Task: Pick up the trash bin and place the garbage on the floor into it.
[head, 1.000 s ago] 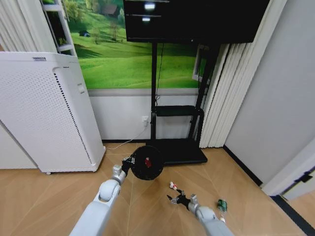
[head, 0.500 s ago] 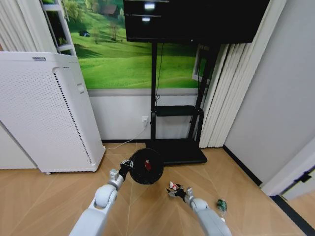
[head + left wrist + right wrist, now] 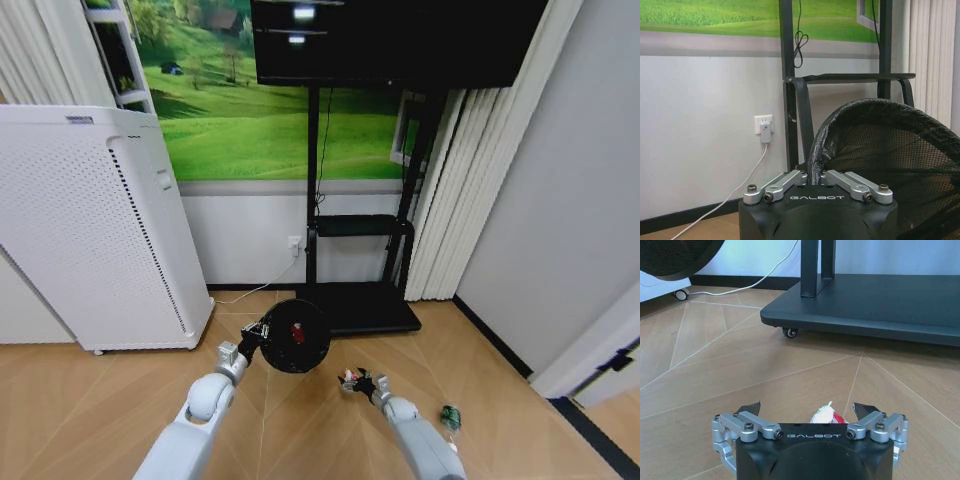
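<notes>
Low down, right claw (image 3: 809,409) wide open around white-and-red scrap (image 3: 825,414); left claw (image 3: 816,176) gripping trash bin (image 3: 885,160).

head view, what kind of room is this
Probably a staged living-room or showroom corner: a dark screen on a wheeled black stand, a white perforated appliance by a green landscape mural, pleated curtains and herringbone wood floor.
</notes>
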Motion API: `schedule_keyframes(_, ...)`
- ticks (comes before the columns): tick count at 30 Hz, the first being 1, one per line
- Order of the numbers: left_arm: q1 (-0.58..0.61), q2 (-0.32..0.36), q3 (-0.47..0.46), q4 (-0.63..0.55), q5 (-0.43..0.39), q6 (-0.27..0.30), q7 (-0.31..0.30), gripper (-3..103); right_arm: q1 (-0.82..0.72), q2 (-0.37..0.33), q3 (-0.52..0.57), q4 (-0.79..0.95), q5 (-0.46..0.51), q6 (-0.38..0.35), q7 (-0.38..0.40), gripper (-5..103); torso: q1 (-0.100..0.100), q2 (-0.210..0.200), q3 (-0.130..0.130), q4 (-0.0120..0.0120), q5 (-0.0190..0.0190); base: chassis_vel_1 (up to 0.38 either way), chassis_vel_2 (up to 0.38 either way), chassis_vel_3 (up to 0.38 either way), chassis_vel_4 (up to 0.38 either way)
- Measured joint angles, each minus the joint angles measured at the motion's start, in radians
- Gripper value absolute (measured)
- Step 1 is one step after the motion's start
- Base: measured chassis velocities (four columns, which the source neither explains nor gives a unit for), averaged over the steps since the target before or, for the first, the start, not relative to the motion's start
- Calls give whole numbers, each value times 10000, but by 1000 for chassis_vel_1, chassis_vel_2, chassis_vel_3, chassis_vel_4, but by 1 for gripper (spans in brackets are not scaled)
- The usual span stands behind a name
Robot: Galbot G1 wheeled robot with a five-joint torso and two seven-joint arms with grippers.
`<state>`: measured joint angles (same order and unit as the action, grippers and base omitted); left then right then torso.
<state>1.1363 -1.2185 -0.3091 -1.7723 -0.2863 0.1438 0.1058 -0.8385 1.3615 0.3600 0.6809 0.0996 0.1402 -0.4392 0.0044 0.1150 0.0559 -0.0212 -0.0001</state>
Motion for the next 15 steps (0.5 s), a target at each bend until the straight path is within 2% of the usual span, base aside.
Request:
schedule_keyframes(6, -55, 85, 0, 98, -5, -2, 89, 3, -200, -30, 142, 167, -1, -44, -30, 100, -1, 0, -1, 1, 1, -20, 25, 30, -24)
schedule_keyframes(15, -133, 90, 0, 229, -43, -18, 141, 3, -537, -54, 293, 595, 214, -131, -117, 100, 1, 0, 2, -1, 0, -175, 162, 157, -170)
